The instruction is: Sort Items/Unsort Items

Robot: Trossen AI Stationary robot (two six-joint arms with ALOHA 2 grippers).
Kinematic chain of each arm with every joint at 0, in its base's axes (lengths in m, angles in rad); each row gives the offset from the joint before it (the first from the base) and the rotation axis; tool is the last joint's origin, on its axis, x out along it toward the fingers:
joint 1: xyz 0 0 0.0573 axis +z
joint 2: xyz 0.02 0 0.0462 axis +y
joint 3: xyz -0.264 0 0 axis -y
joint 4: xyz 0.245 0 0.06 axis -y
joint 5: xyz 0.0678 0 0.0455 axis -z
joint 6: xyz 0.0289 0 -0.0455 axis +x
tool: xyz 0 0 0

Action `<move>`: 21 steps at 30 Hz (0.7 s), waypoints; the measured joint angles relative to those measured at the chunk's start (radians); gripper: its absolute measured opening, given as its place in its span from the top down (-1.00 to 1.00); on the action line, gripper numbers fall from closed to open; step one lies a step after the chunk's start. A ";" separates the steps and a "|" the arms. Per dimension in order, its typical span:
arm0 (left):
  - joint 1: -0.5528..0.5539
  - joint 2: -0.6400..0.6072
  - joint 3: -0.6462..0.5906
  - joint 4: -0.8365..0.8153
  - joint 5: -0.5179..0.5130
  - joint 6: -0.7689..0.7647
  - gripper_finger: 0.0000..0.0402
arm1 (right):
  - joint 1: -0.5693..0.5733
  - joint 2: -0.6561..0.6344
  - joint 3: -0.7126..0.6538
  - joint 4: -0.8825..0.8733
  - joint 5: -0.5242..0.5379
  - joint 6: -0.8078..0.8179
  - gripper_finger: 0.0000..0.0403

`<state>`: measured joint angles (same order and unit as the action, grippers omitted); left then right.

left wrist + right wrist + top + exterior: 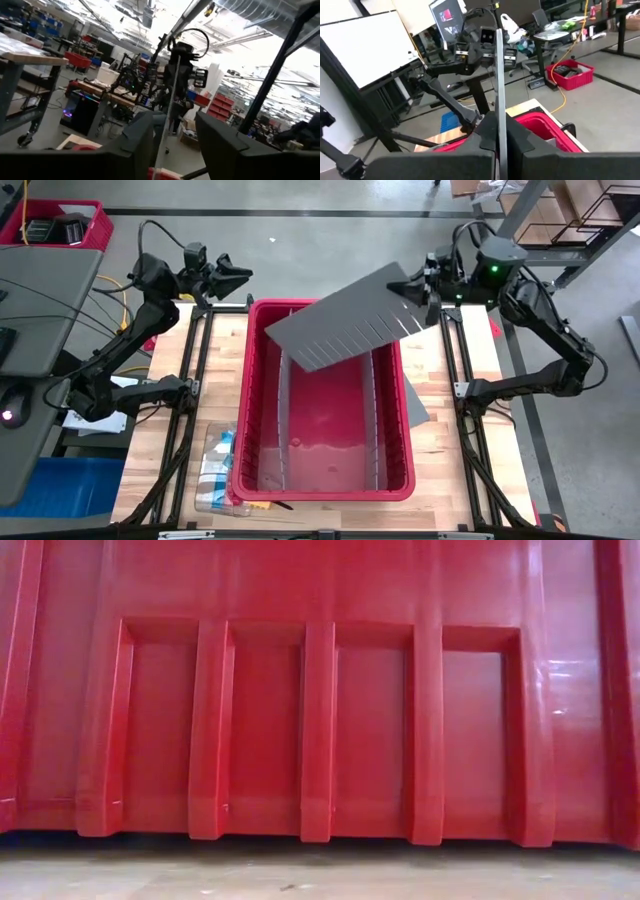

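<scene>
Right end effector [428,298] clamping a grey panel [350,320] above the red bin's [255,430] far edge. Left end effector [235,277] hovering past the surface's far left corner, fingers [225,145] standing apart, holding nothing.

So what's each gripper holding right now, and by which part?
The right gripper is shut on the grey divider panel, pinching its edge at one end, above the red bin. The left gripper holds nothing.

One red bin [330,480], two upright dividers [283,420], one lifted divider panel [350,320].
</scene>
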<state>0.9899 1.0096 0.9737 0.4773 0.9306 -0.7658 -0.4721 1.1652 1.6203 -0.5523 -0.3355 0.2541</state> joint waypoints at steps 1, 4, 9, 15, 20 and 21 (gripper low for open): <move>0.005 -0.007 0.000 -0.002 0.003 0.001 0.27 | 0.000 0.000 0.000 0.000 0.004 0.005 1.00; 0.045 -0.036 0.000 -0.021 0.011 -0.009 0.25 | 0.000 0.000 0.000 0.023 0.019 0.010 1.00; 0.092 -0.103 0.001 -0.278 0.070 0.053 0.24 | 0.000 -0.007 0.001 0.136 0.043 -0.001 1.00; 0.083 -0.147 0.001 -0.435 0.077 0.164 0.24 | -0.005 -0.009 0.002 0.254 0.047 0.006 1.00; 0.040 -0.137 0.000 -0.411 0.026 0.200 0.24 | -0.006 -0.008 0.002 0.295 0.045 0.017 1.00; 0.038 -0.132 0.000 -0.412 0.025 0.204 0.24 | -0.006 -0.008 0.002 0.307 0.046 0.018 1.00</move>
<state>1.0284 0.8771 0.9741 0.0654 0.9556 -0.5615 -0.4782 1.1572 1.6222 -0.2455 -0.2894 0.2718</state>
